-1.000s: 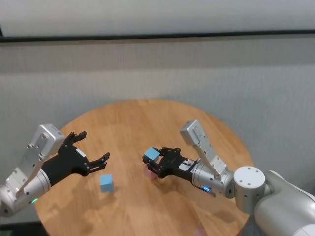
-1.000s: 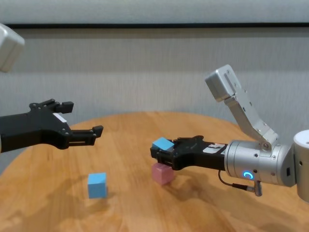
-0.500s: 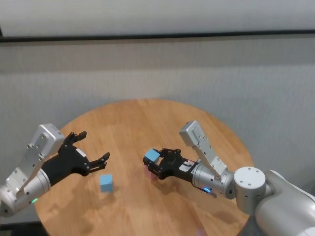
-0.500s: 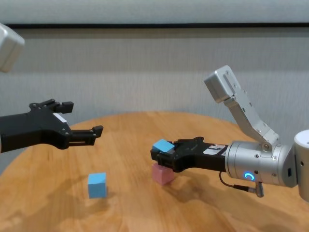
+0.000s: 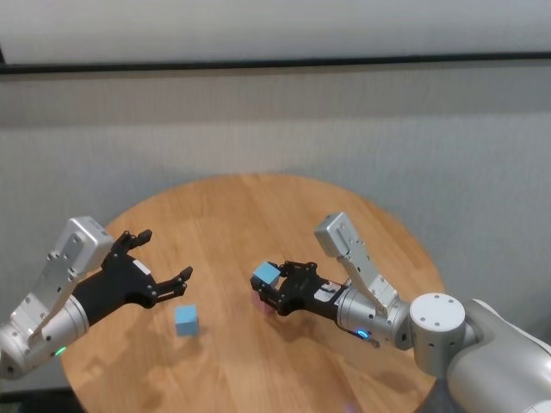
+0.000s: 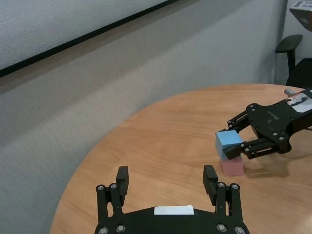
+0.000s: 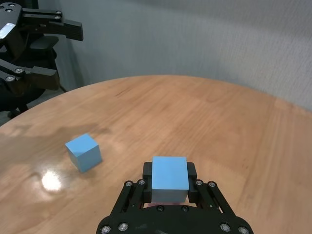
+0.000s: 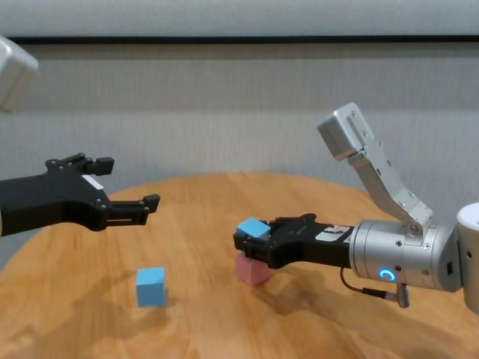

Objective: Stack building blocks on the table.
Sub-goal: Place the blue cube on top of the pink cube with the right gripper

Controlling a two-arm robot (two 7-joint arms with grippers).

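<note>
Orange-brown wood planks make up the round tabletop [image 5: 258, 215], whose far half lies bare up to its curved far edge, just before a grey wall. All three cubes sit in the near half, toward the robot.

Close to the middle of the tabletop, the right hand [image 8: 251, 241] reaches in from the right edge, its black fingers [image 6: 253, 146] clamped on a light blue cube [image 8: 253, 228] from both sides. That cube sits directly over a pink cube [image 8: 251, 269], which rests on the wood; in the left wrist view the blue one appears to touch the pink one's top, slightly offset, though whether it bears down fully cannot be told. The right wrist view shows the held cube [image 7: 170, 179] squarely between the two finger pads.

A second light blue cube [image 5: 187, 320] stands alone on the wood nearer the left edge, well apart from the pair, with open wood all around it.

The left hand [image 5: 164, 262] hangs above the left part of the tabletop, over and slightly beyond the lone cube, touching nothing. Its fingers [image 6: 210, 178] are spread wide apart and hold nothing.
</note>
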